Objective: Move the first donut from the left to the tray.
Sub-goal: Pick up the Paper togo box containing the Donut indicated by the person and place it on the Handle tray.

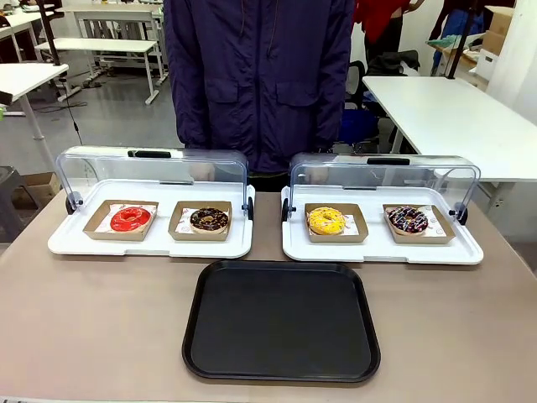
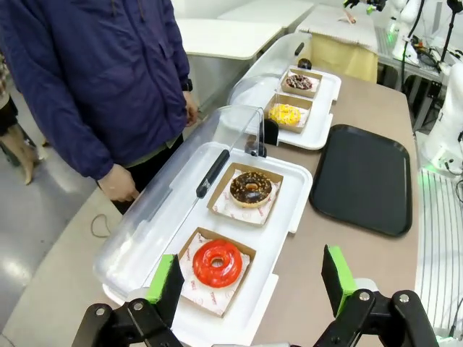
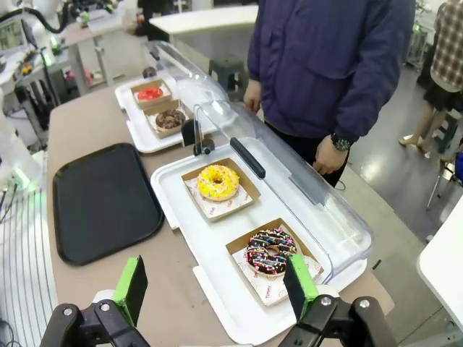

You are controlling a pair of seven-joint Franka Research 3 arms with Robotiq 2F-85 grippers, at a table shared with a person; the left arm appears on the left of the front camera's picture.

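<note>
The first donut from the left (image 1: 130,219) is a glossy red ring in a brown cardboard holder, at the left end of the left white display tray (image 1: 75,243). In the left wrist view the red donut (image 2: 217,262) lies just beyond my left gripper (image 2: 249,283), which hangs open above the table's end with nothing between its fingers. The black tray (image 1: 281,321) lies flat at the front middle of the table; the black tray (image 2: 362,178) and black tray (image 3: 101,199) also show from the wrists. My right gripper (image 3: 217,289) is open and holds nothing, near a sprinkled chocolate donut (image 3: 269,252).
A chocolate donut (image 1: 209,220) sits beside the red one. The right display tray (image 1: 382,252) holds a yellow donut (image 1: 326,220) and a sprinkled chocolate donut (image 1: 408,220). Both clear lids (image 1: 151,164) stand raised. A person in a dark jacket (image 1: 260,75) stands at the far edge.
</note>
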